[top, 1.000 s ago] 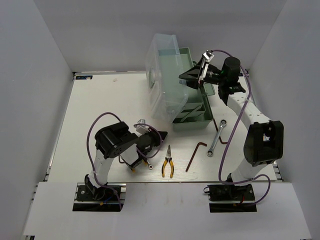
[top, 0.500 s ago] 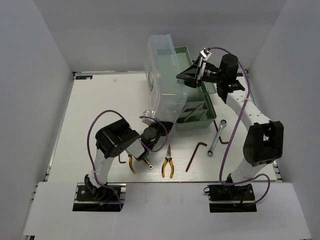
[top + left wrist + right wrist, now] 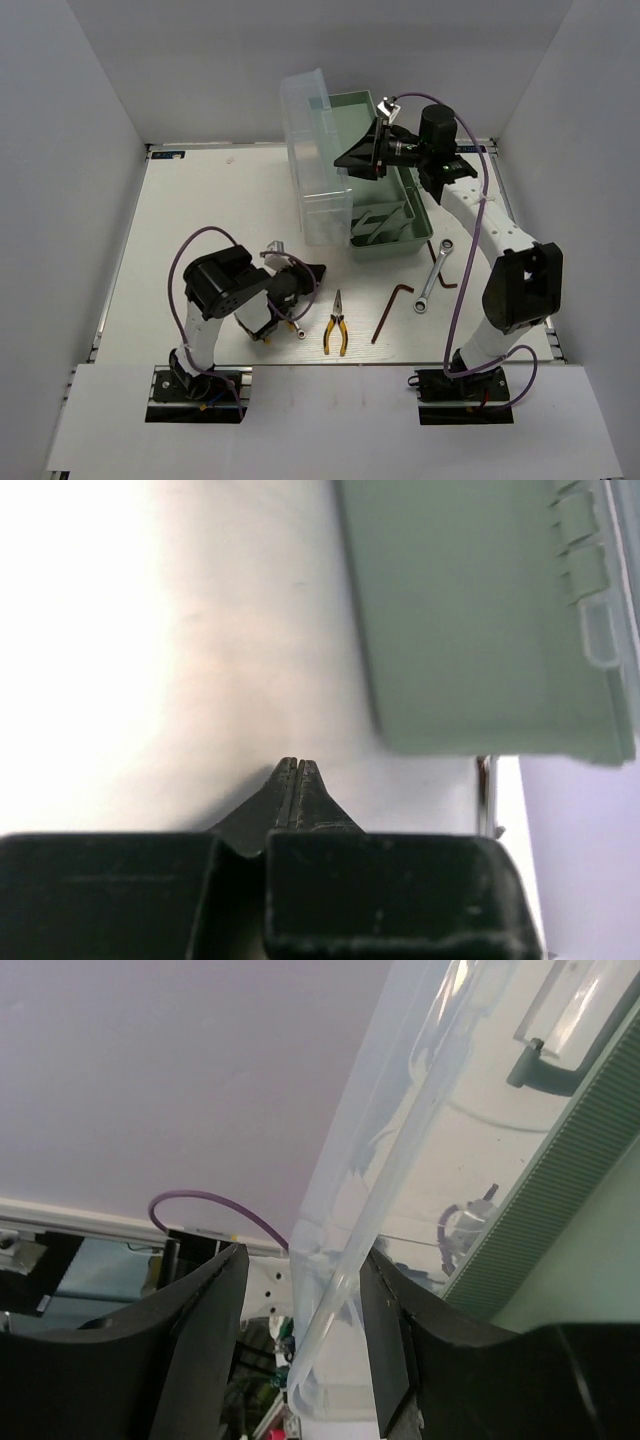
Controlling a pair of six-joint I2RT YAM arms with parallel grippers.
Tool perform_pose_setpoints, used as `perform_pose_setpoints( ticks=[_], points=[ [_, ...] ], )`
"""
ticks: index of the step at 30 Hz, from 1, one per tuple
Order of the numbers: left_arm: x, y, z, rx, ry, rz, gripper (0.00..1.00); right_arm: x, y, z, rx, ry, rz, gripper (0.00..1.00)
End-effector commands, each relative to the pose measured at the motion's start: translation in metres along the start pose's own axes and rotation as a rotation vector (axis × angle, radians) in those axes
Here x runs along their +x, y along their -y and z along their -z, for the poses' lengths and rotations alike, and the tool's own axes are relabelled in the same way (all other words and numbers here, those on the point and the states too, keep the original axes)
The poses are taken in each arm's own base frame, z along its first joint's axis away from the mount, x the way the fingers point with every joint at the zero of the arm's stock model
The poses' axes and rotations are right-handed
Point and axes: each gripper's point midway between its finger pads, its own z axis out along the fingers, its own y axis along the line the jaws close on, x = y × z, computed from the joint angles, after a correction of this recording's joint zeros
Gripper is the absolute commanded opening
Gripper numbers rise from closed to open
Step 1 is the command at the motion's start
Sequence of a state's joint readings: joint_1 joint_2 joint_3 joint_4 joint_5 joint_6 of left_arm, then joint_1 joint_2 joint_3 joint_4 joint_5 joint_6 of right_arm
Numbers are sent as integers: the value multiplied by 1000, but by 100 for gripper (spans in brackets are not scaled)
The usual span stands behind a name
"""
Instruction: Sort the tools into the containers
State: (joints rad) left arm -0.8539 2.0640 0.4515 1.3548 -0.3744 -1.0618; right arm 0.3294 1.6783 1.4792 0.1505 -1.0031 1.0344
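Note:
The pale green toolbox (image 3: 398, 246) stands at the back centre, its clear lid (image 3: 313, 165) raised on the left side. My right gripper (image 3: 347, 160) is open, and its fingers straddle the lid's rim (image 3: 400, 1150), with a gap on one side. The green tray wall (image 3: 585, 1210) shows to the right. My left gripper (image 3: 316, 271) is shut and empty, low over the table just in front of the toolbox base (image 3: 470, 620). On the table lie yellow-handled pliers (image 3: 335, 327), a silver wrench (image 3: 433, 272) and a dark hex key (image 3: 391, 306).
A second hex key (image 3: 446, 268) lies by the wrench, right of the toolbox. Another wrench end (image 3: 297, 329) and a yellow handle (image 3: 264, 335) poke out from under my left arm. White walls close in the table on three sides.
The right gripper has moved left, and the clear lid has swung left and more upright. The left gripper reached towards the toolbox front, then drew back a little.

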Motion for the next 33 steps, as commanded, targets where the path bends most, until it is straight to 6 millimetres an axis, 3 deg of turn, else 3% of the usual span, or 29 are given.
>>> perform_pose_setpoints(
  ticks=[1,6,11,18,20,21,22,23,24,25,26,27,28,29,30,31,32,33],
  points=[
    [-61,69,26,248,201,131,0,3,-21,-2,-14,-30,109,54],
    [-68,66,35,234,205,127,0,7,-13,3,54,-33,142,61],
    [-70,67,38,228,204,114,0,6,-10,12,128,-12,257,61],
    [-83,81,36,243,227,102,0,-8,-17,43,300,106,451,59],
    [-85,85,37,251,232,107,0,-7,-9,55,376,119,486,59],
    [-82,77,40,233,221,98,0,-20,9,68,510,172,529,59],
    [-87,78,44,239,237,105,0,-17,8,78,559,192,544,59],
    [-93,81,48,245,254,114,0,-17,20,84,611,194,565,59],
    [-95,78,52,236,260,113,0,-28,41,104,759,246,586,58],
    [-101,77,56,230,283,121,0,-27,39,115,800,270,609,58],
    [-109,79,66,231,300,142,0,-28,50,123,846,272,634,58],
    [-112,74,70,206,304,147,0,-26,70,137,945,275,638,58],
    [-119,69,75,178,330,149,0,-25,65,146,962,296,661,58],
    [-122,63,81,151,335,157,0,-21,80,156,1019,290,665,58],
    [-115,41,82,54,308,119,0,-19,79,162,1035,292,680,58],
    [-135,55,94,71,359,185,1,-19,84,165,1049,291,680,58],
    [-138,50,99,31,360,178,2,-18,85,169,1059,290,691,58],
    [-128,27,99,-92,313,115,4,-13,97,177,1106,280,674,58]
  ],
)
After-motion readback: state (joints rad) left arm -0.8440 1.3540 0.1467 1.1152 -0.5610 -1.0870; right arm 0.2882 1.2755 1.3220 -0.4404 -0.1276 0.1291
